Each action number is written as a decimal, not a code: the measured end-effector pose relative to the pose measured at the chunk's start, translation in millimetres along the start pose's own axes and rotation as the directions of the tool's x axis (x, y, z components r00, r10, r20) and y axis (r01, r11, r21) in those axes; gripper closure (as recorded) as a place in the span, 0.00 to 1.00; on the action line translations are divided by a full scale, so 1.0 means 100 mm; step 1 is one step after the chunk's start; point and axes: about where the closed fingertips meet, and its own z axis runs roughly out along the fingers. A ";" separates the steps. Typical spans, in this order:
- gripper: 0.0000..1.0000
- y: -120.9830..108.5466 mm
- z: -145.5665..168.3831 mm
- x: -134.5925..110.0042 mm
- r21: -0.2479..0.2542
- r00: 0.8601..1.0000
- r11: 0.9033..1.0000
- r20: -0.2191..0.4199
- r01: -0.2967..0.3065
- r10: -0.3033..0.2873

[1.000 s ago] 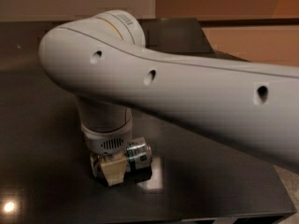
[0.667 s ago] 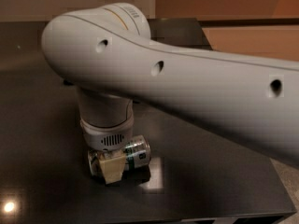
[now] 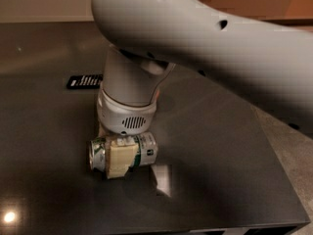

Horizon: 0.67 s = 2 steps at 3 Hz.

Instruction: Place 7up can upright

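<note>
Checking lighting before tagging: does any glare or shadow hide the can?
Camera view: a glare spot sits on the table at lower left, clear of the can; the hand, under the arm, grips the sideways can, both evenly lit; a pale reflection lies beside them.

The tool (image 3: pixel 119 155) clasps the sideways 7up can (image 3: pixel 145 151), device (image 3: pixel 85 81) behind on table (image 3: pixel 225 151).

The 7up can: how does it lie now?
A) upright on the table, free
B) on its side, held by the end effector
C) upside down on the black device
B: the 7up can is horizontal, its ends pointing left and right, and the end effector is closed across its middle.
</note>
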 end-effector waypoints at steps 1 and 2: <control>1.00 -0.04 -0.16 -0.03 -0.006 0.985 1.000 0.172 -0.005 0.006; 1.00 -0.05 -0.32 -0.05 0.007 0.941 0.999 0.337 -0.033 0.029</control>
